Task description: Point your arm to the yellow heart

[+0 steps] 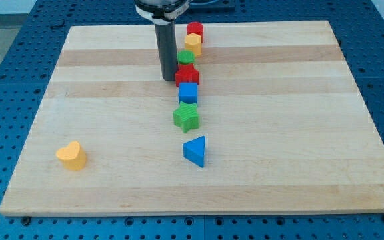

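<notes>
The yellow heart (71, 155) lies near the view's bottom left of the wooden board (299, 133). My tip (168, 79) stands at the upper middle of the board, just left of the red star (187, 74). The heart is far down and to the left of my tip. A column of blocks runs down the middle beside my tip: a red block (195, 29), a yellow block (193, 44), a green block (186, 57), the red star, a blue cube (188, 93), a green star (186, 117) and a blue triangle (195, 151).
The board lies on a blue perforated table (5, 40). The arm's body (161, 8) enters from the view's top middle.
</notes>
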You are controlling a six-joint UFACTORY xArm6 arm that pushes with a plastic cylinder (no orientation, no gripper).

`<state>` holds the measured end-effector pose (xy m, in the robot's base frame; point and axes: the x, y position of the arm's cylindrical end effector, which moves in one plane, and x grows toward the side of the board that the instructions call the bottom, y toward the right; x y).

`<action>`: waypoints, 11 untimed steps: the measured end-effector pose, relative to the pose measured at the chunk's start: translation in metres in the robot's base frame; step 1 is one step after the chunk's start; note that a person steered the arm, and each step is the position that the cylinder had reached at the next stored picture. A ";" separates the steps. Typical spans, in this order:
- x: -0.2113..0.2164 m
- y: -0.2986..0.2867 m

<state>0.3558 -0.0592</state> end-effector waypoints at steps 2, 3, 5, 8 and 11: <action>0.001 0.006; 0.001 0.007; -0.013 -0.021; 0.006 -0.099; 0.082 -0.132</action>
<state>0.4375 -0.1908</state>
